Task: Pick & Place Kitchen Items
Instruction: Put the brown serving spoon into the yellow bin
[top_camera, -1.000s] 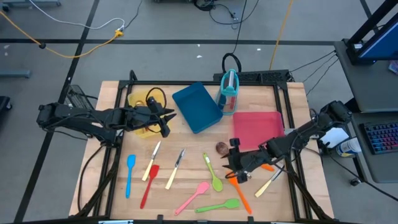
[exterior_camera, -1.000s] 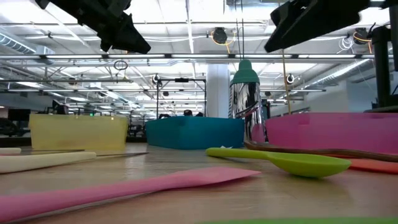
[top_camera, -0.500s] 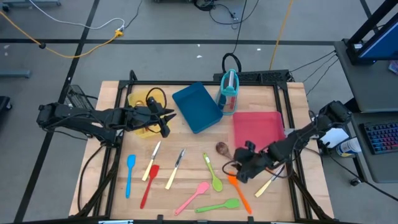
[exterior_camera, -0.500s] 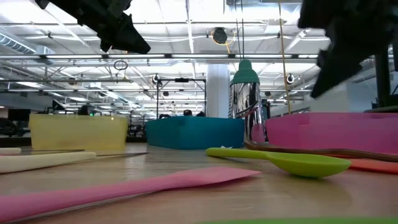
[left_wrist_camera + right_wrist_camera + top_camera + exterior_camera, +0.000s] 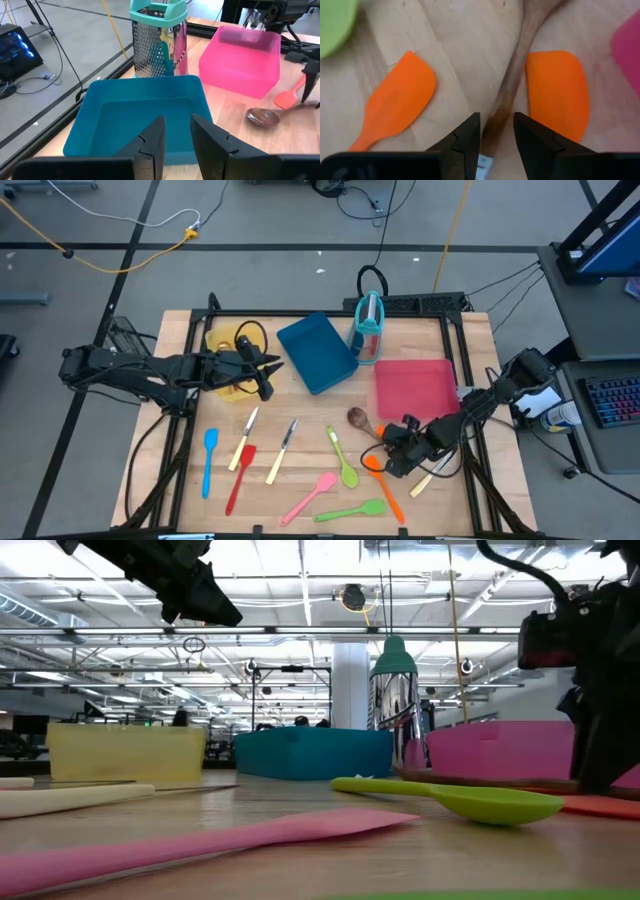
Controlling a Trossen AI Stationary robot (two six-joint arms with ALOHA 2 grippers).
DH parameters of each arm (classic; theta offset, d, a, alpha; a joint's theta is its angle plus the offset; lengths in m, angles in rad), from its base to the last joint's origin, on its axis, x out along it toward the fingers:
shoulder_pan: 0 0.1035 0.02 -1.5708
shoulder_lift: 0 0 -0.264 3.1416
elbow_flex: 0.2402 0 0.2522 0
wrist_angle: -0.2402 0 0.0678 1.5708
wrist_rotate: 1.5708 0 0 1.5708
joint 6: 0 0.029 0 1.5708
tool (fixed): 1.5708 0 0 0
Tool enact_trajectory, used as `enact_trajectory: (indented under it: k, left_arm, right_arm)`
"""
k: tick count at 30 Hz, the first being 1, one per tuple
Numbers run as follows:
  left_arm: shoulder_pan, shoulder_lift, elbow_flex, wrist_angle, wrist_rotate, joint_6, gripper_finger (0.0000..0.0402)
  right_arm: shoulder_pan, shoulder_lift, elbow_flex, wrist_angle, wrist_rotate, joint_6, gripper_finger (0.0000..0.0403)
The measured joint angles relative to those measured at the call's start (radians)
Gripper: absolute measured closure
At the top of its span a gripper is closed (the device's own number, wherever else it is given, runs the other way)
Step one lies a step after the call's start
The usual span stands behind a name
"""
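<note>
The high view looks down at a slant on the whole table [image 5: 200,340] and both arms. The low view sits at table-top height, facing level across it into the room. The left wrist view looks forward over the blue tray [image 5: 140,117] — grater [image 5: 159,37] at 12 o'clock. The right wrist view is pressed close to the tabletop. All views share the blue tray's surroundings — the wooden surface.

The table [image 5: 190,350] is showing pale wood boards with visible grain, matt. The brown spoon [image 5: 357,418] is looking like dark, slightly glossy wood. The orange spatulas [image 5: 395,105] are looking like smooth matt plastic. The grater [image 5: 157,40] is showing shiny perforated metal under a teal plastic top. The blue tray [image 5: 140,117] is looking like smooth plastic.
</note>
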Motion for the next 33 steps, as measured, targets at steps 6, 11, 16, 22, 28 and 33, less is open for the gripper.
enact_trajectory:
  k: [6,11,16,22,28,33]
  left_arm:
    - [0.000,0.000,0.000,0.000,0.000,0.000,0.0304]
    - [0.000,0.000,0.000,0.000,0.000,0.000,0.0304]
    - [0.000,0.000,0.000,-0.001,-0.001,-0.010,0.0304]
    - [0.000,0.000,0.000,0.000,-0.001,-0.015,0.0304]
    - [0.000,0.000,0.000,0.000,-0.002,-0.034,0.0304]
    - [0.000,0.000,0.000,0.001,-0.002,-0.036,0.0304]
  right_arm:
    - [0.000,0.005,0.000,0.057,0.017,-0.052,0.0272]
    - [-0.002,0.005,-0.010,0.060,0.086,-0.072,0.0253]
    - [-0.002,0.003,-0.073,0.156,0.088,-0.042,0.0255]
    - [-0.001,0.001,-0.140,0.240,0.101,-0.094,0.0291]
    - [-0.001,0.001,-0.156,0.233,0.144,-0.165,0.0370]
    - [0.002,-0.017,-0.157,0.254,0.154,-0.174,0.0369]
